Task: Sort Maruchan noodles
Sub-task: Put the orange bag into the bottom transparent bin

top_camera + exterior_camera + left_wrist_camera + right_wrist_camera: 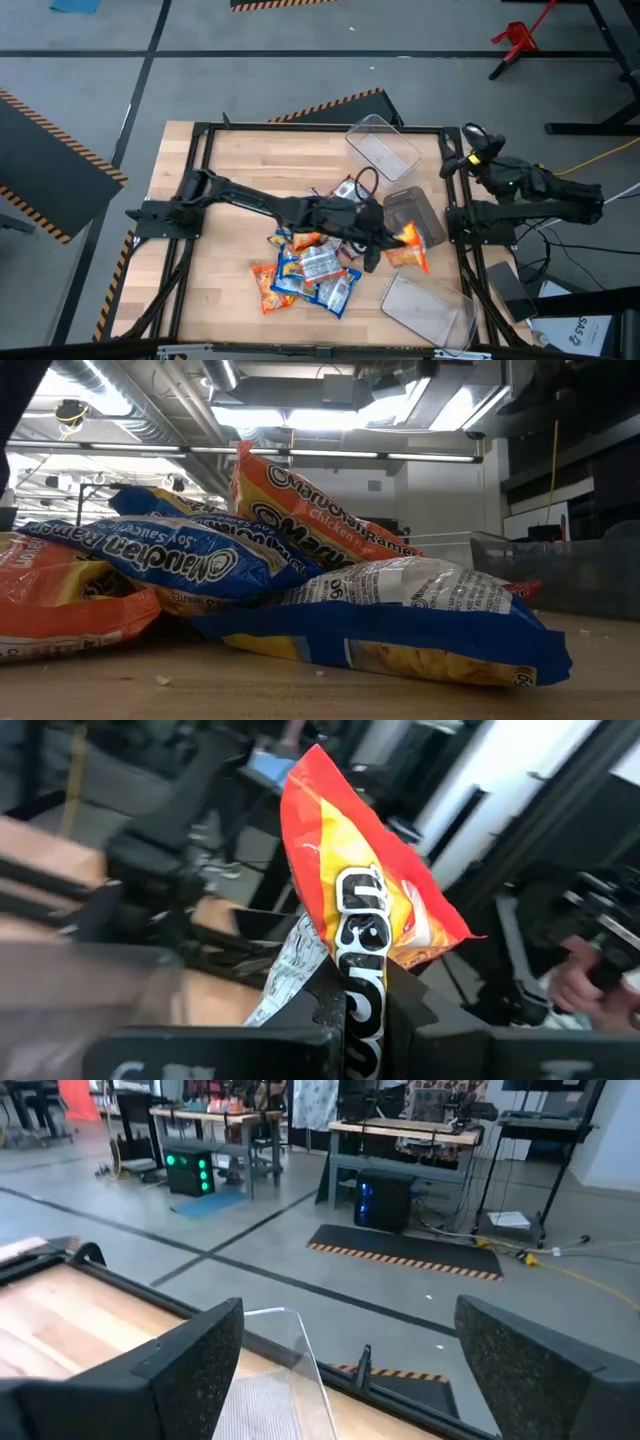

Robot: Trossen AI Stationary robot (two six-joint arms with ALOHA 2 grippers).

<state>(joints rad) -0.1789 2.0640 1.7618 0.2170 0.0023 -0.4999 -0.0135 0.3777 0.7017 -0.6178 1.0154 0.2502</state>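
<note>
The jaws of the left gripper (392,243) are pinching an orange packet (408,248), and in the left wrist view this packet (365,885) stands up from between them, shiny and crinkled. A white, printed sheet shows behind it there, but we cannot tell what it is. From above, the held packet hangs near the right side of the tabletop (235,165), between a dark tub (416,214) and a clear tub (430,309); the arm covers part of it. The jaws of the right gripper (458,160) are spread wide with nothing between them, at the far right edge, beside another clear tub (383,146) with thin transparent walls.

The other packets (305,272) lie in a loose heap in the middle near the front edge, orange and blue ones overlapping, so we cannot count them well. In the low view a blue and white packet (400,622) lies flat in front and an orange one (320,515) leans tilted on the heap. The wood is pale, with plank lines.
</note>
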